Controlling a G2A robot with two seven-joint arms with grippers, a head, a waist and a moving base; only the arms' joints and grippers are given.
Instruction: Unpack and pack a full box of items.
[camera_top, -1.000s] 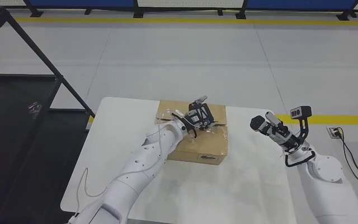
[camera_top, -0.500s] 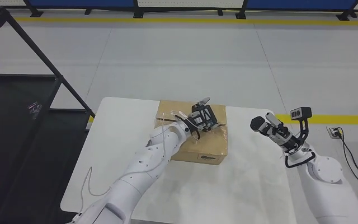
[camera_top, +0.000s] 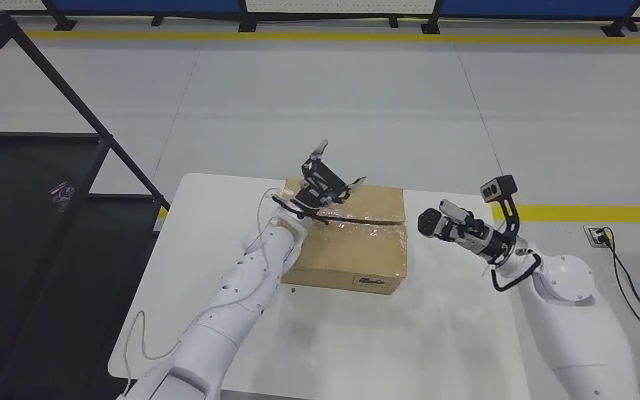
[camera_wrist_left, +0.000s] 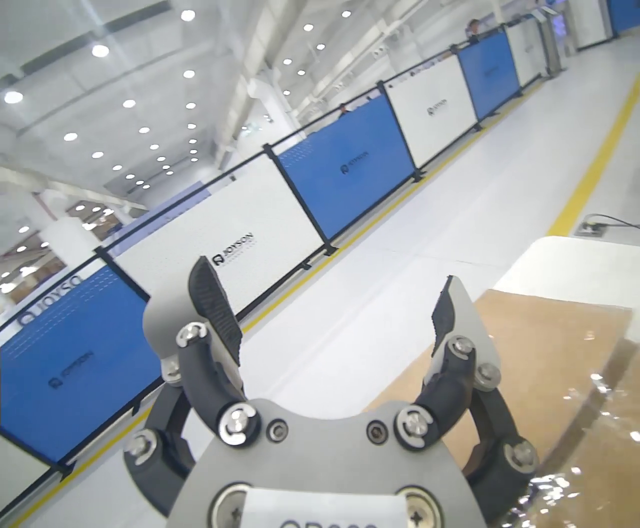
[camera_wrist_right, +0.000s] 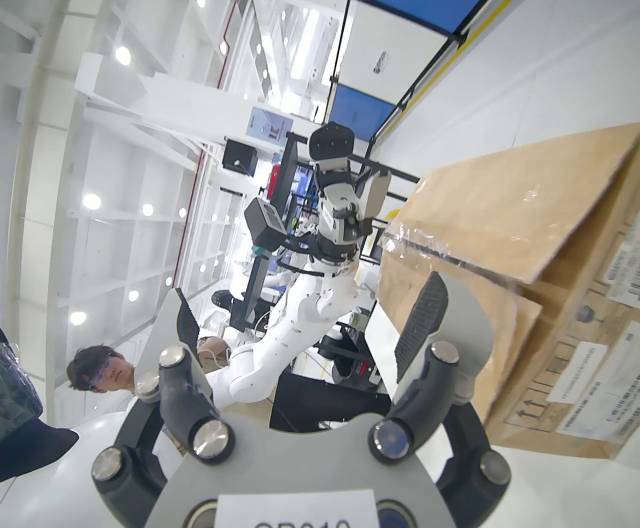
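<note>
Cardboard box (camera_top: 362, 255) on the bench (camera_top: 450, 330), one taped top flap (camera_top: 378, 204) lifted.
My left jaws hang wide open and empty above its 11 o'clock corner; my right jaws, also wide open and empty, hover just off its 3 o'clock side.

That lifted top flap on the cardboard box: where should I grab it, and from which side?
Pinch the free edge of the brown cardboard box's raised top flap, probably from the open right claw's side. There the flap tilts up, leaving a gap above the inner flap for one finger to slide under.
</note>
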